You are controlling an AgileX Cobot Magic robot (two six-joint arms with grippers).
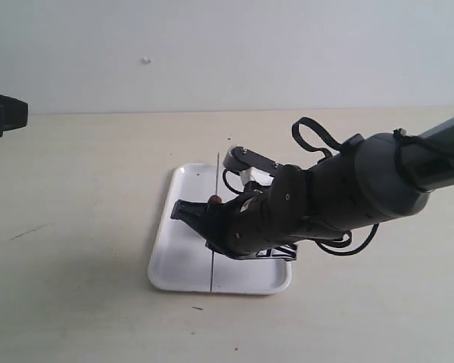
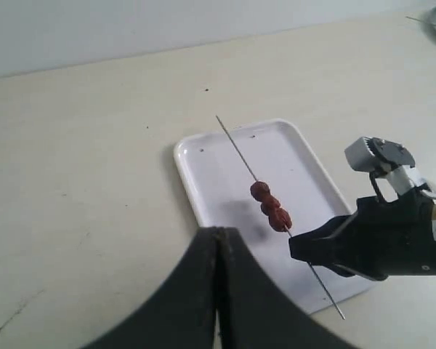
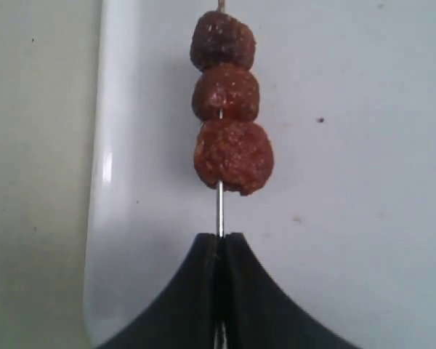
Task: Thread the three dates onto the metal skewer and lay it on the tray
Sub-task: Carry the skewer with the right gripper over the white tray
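Pinching the metal skewer in the right gripper jaws, over the tray in the middle of the exterior view. Carrying the three dates in a row. Pressing the left gripper jaws together, holding nothing.

Pale beige tabletop with a few dark specks, plain white wall behind.
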